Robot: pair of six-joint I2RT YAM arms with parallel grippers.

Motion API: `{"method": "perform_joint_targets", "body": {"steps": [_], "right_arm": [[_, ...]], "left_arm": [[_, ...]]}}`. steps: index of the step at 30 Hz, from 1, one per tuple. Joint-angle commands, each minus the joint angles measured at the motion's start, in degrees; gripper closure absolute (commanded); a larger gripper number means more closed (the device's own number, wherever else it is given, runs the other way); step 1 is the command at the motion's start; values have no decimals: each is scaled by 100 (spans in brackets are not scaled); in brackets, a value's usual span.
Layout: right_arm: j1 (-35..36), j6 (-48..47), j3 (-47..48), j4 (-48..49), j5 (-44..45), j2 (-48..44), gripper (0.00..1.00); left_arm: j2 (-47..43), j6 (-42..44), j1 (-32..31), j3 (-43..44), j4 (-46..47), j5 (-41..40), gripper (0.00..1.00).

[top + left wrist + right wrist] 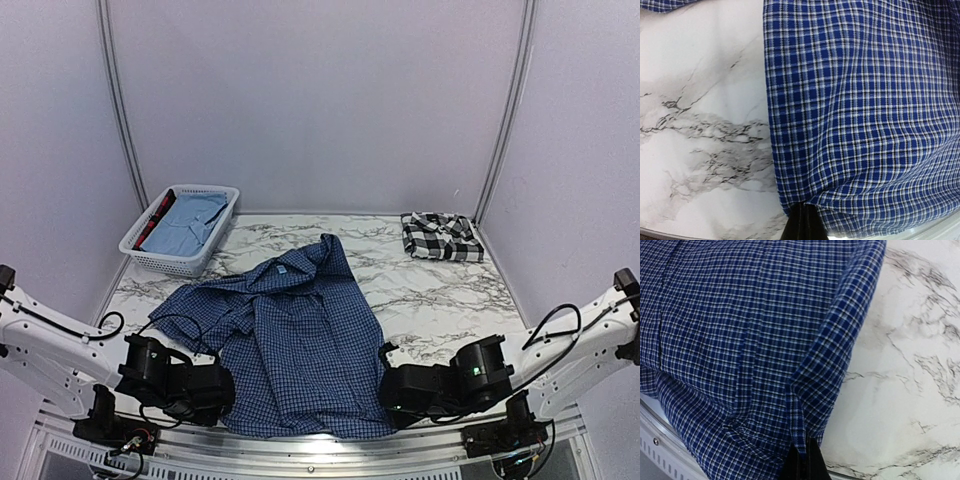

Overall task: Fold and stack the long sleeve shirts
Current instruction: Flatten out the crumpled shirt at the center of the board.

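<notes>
Blue checked shirt [295, 340] lying near-to-far, collar far, left gripper [802, 225] and right gripper [802, 462] pinching hem corners

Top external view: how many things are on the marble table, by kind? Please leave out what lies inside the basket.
Cloth shirts: 2 (dark blue fine-checked cloth shirt, spread out; black-and-white plaid cloth shirt, folded)
Baskets: 1 (white slatted plastic basket)
Total: 3
</notes>
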Motion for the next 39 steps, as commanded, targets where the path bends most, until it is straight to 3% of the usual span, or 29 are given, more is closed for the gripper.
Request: {"method": "perform_joint_targets", "body": {"steps": [1, 10, 12, 14, 15, 20, 23, 30, 34, 39], "right_arm": [[28, 1114, -231, -707, 619, -548, 100], [272, 754, -51, -283, 303, -393, 100], [262, 690, 74, -411, 371, -406, 87], [274, 615, 244, -576, 497, -514, 67], [275, 568, 339, -670, 593, -580, 60], [160, 98, 945, -1028, 1072, -725, 40], [-275, -402, 1141, -874, 1029, -715, 39], [-1285, -1697, 1687, 119, 614, -182, 40], [-1874, -2250, 1818, 717, 250, 221, 42], [-2667, -2836, 1761, 1643, -312, 712, 43]], "left_arm": [[-266, -281, 89, -352, -972, 251, 100], [-931, -544, 90, -361, -1004, 444, 100], [-1107, -510, 91, -296, -1005, 469, 100], [-1283, -403, 91, -140, -1029, 352, 78], [-1366, -370, 92, -36, -1068, 272, 74], [-1364, -71, 245, 727, -1420, -243, 63], [-1275, 175, 453, 1235, -1532, -580, 57], [-738, 1420, 1721, 2388, -1341, -1041, 58], [93, 2551, 2705, 2897, -700, -652, 60], [1473, 3341, 3437, 3841, -128, -293, 60]]}}
